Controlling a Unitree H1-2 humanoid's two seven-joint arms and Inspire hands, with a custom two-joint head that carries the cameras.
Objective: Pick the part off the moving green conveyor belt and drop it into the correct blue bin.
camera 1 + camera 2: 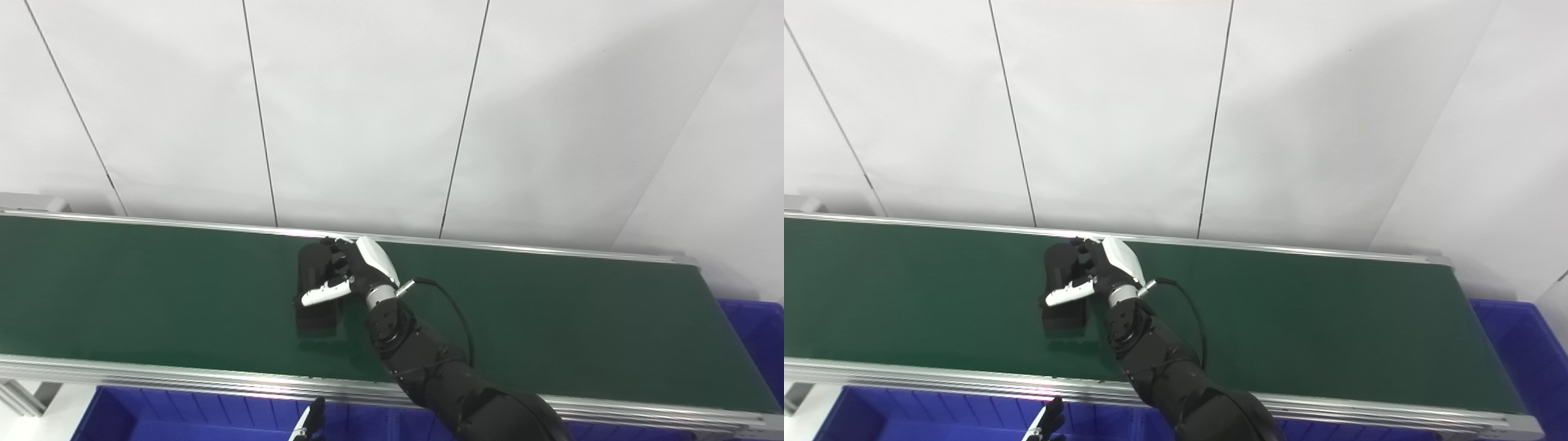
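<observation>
Right hand (pixel 352 269) reaches across the green conveyor belt (pixel 153 294), near the belt's middle and closer to its far edge. Fingers (pixel 334 251) curl over the top of a black part (pixel 315 288); the white thumb (pixel 324 295) lies across the part's near face. Hand looks wrapped on the part, fingers on one side, thumb on the other. The part is a dark blocky piece, long axis running from far edge toward near edge; its lower end sits on the belt with a faint reflection below it. Cannot tell whether the part is lifted clear or still resting on the belt.

A black cable (pixel 456 312) loops from the right wrist over the belt. The right forearm (pixel 429 367) crosses the near metal rail (pixel 184 376) of the conveyor.

Left hand (pixel 309 422) only shows as a fingertip sliver at the bottom edge, below the near rail, over the blue bin; open or closed, cannot tell.

Blue bin (pixel 153 413) runs along under the near edge of the conveyor. A second blue bin (pixel 756 331) sits at the right end of the belt. White panel wall (pixel 367 110) behind the far edge.
</observation>
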